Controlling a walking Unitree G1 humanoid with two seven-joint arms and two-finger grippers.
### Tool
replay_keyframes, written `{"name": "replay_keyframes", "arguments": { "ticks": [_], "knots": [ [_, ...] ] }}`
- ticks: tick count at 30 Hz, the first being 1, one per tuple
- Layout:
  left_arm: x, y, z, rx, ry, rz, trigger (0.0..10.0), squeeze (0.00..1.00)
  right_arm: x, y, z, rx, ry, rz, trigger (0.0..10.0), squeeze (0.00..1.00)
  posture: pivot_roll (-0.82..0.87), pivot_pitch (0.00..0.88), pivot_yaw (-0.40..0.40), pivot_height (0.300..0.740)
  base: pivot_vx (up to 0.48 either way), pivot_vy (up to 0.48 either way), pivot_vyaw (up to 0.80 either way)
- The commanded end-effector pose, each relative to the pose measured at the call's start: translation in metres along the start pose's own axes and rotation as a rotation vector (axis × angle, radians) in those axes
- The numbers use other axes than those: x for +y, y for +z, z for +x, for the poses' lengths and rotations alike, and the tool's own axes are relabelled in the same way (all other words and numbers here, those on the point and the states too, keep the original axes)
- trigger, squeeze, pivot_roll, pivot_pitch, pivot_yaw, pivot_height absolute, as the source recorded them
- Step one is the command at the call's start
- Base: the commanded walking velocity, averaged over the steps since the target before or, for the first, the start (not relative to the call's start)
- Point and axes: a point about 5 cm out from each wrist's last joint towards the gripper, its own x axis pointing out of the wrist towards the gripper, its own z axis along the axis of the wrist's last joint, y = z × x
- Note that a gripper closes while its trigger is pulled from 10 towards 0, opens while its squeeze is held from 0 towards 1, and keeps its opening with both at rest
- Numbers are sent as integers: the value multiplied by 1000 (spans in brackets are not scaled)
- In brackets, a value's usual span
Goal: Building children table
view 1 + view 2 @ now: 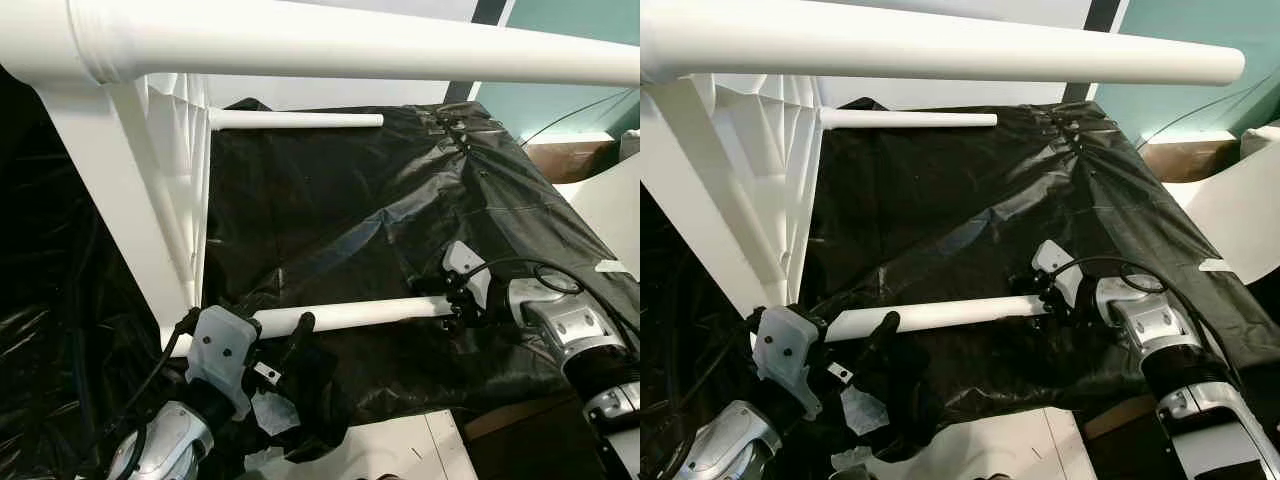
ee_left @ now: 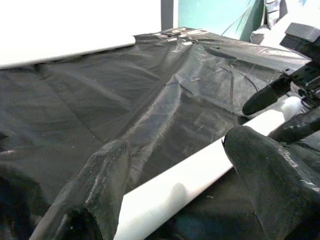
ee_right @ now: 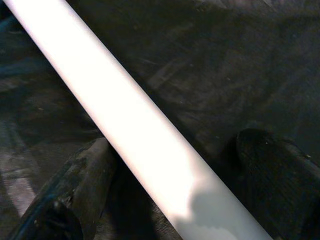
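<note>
A white children's table lies on its side, its ribbed underside (image 1: 170, 150) facing right, on a black plastic sheet (image 1: 340, 210). Its round legs point right: one close overhead (image 1: 350, 45), one farther back (image 1: 300, 120), and a low one (image 1: 350, 314) just above the sheet. My left gripper (image 1: 290, 335) is open around this low leg near the tabletop; in the left wrist view the leg (image 2: 185, 180) crosses between its fingers (image 2: 95, 190). My right gripper (image 1: 452, 305) is open around the leg's free end, and the right wrist view has the leg (image 3: 125, 115) between both fingers (image 3: 280, 175).
A white panel (image 1: 610, 210) leans at the right edge of the sheet, with a cardboard box (image 1: 560, 155) behind it by a teal wall. Cables and a black clip (image 1: 450, 120) lie at the sheet's far end. A white board (image 1: 400, 450) lies in front, below my arms.
</note>
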Motion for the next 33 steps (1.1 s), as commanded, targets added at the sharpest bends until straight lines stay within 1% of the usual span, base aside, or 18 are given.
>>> {"name": "replay_keyframes", "arguments": {
  "ticks": [1,4,6,7,11,14,18,23,25,28,29,31,32,33],
  "knots": [
    [-7,-3,1,10,-152,-3,10000,0,-7,-1,-4,11,-45,-6,10000,0,195,54,-69,740,0,0,0],
    [-7,-3,1,9,-153,-2,10000,0,-11,-1,-5,10,-74,1,10000,0,195,54,-69,740,0,0,0],
    [-7,-3,4,0,-164,-5,10000,0,-21,-1,-5,-9,-156,9,10000,0,189,40,-64,740,0,0,0],
    [-7,-3,4,0,-164,-5,10000,0,-21,-1,-5,-9,-156,9,10000,0,189,40,-64,740,0,0,0],
    [-6,-1,6,-7,-179,-7,10000,0,-32,-5,-9,-12,-262,40,10000,0,186,38,-60,740,0,0,0],
    [-6,-1,6,-7,-179,-7,10000,0,-32,-5,-9,-12,-262,40,10000,0,186,38,-60,740,0,0,0],
    [-7,-1,6,-3,-195,-12,10000,0,-39,-9,-14,-17,-319,59,10000,0,180,39,-52,740,0,0,0],
    [-7,-2,5,0,-203,-10,10000,0,-34,-6,-12,-61,-272,17,10000,0,176,47,-50,740,0,0,0],
    [-7,-2,5,1,-205,-11,10000,0,-29,-1,-10,-104,-230,-15,10000,0,176,51,-51,740,0,0,0],
    [-8,-2,5,3,-207,-18,10000,0,-19,11,-4,-222,-208,-98,10000,0,177,56,-54,740,0,0,0],
    [-8,-2,5,3,-207,-18,10000,0,-19,11,-4,-222,-208,-98,10000,0,177,56,-54,740,0,0,0],
    [-9,-2,4,4,-206,-22,10000,0,-10,18,1,-292,-203,-133,10000,0,177,64,-53,740,0,0,0],
    [-9,-2,4,4,-206,-22,10000,0,-10,18,1,-292,-203,-133,10000,0,177,64,-53,740,0,0,0],
    [-9,-3,4,5,-205,-25,10000,0,-3,20,6,-327,-194,-159,10000,0,177,64,-53,740,0,0,0]
  ]
}}
